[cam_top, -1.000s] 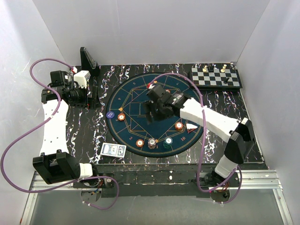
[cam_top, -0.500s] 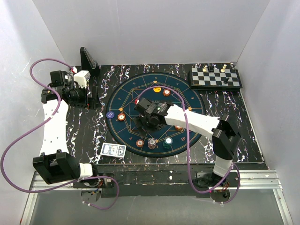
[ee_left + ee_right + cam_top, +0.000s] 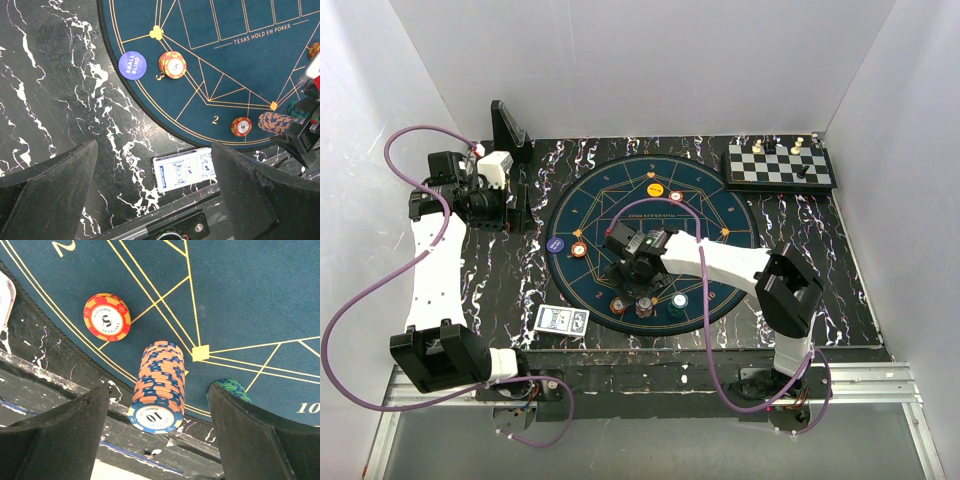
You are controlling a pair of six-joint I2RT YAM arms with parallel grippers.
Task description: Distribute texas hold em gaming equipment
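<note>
A tall stack of orange-and-blue poker chips (image 3: 157,390) with a "10" chip on top stands at the near rim of the dark-blue mat (image 3: 620,215). My right gripper (image 3: 159,396) is open and straddles this stack (image 3: 644,303) with a gap on each side. To its left lies a red-and-yellow "5" chip (image 3: 107,317); to its right a green stack (image 3: 227,388) is half hidden by a finger. The blue-backed card deck (image 3: 184,168) lies off the mat, between the fingers of my open, empty left gripper (image 3: 152,155), which hovers high at the table's left (image 3: 505,205).
A purple "small blind" disc (image 3: 132,65) and an orange chip (image 3: 172,64) lie at the mat's left edge. Two more chips (image 3: 665,192) sit near its far side. A chessboard with pieces (image 3: 781,165) is at the back right, a black stand (image 3: 508,125) at the back left.
My right arm has swung from the mat's middle toward the near rim and come down around the tall chip stack. The left arm has not moved.
</note>
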